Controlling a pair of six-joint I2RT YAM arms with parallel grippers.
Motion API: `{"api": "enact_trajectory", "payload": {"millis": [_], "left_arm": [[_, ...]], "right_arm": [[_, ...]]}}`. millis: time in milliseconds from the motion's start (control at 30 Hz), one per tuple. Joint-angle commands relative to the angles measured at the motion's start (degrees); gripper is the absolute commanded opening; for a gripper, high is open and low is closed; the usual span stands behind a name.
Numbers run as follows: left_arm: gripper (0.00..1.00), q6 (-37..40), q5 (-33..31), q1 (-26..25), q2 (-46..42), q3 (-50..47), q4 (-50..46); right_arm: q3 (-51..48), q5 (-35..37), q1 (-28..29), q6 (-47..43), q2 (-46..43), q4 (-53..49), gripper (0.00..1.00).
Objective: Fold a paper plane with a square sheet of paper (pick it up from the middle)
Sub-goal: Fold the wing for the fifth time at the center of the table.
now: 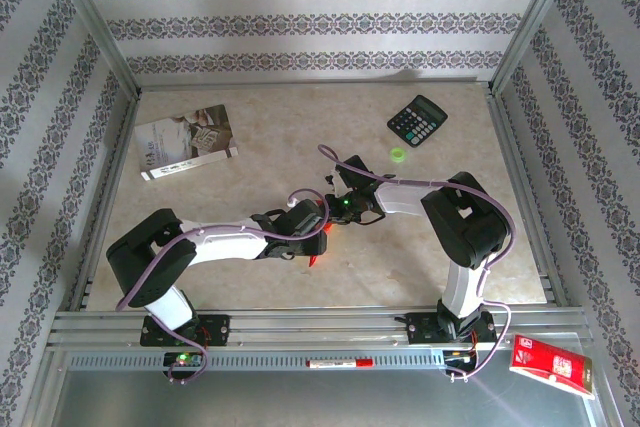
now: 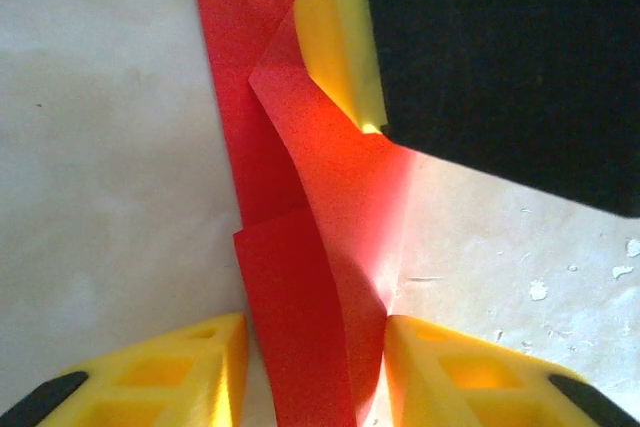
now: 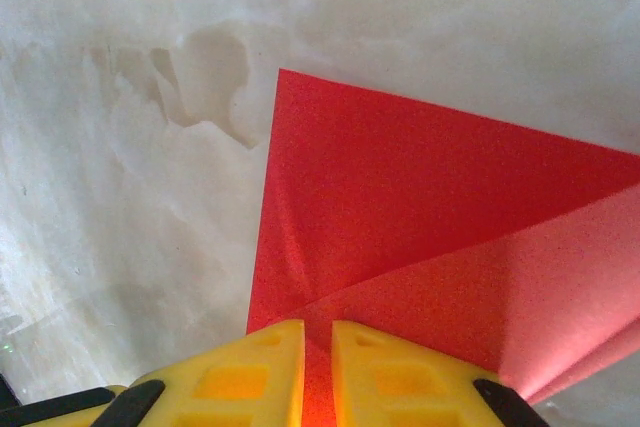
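The red sheet of paper (image 3: 420, 197) lies in the middle of the bench (image 3: 120, 197), under both arms. It has some folds, but I think it is no pointy plane yet, so more folding is left. The right pincer (image 3: 318, 337) is nearly closed, over the paper. The left pincer (image 2: 315, 332) has its fingers apart with paper between them; I cannot tell if it squeezes. From above, a small red tip peeks out at 6 o'clock of the left pincer. The wrist views show the folds.
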Motion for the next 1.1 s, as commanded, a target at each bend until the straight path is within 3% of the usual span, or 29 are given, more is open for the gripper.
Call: {"api": "enact_trajectory", "payload": {"millis": [0, 567, 1067], "left_arm": [[0.37, -0.5, 2.9, -0.4, 1.4, -0.5, 1.7], [0.25, -3.3, 4.6, 0.6, -0.1, -4.0, 3.3], [0.21, -3.8, 5.8, 1.7, -0.7, -6.2, 4.8]], "right_arm": [[-0.4, 0.0, -0.3, 0.3, 1.2, -0.7, 0.17], [0.2, -1.5, -0.5, 1.0, 0.2, -0.4, 0.20], [-1.1, -5.9, -1.7, 3.4, -1.1, 2.9, 0.22]]}}
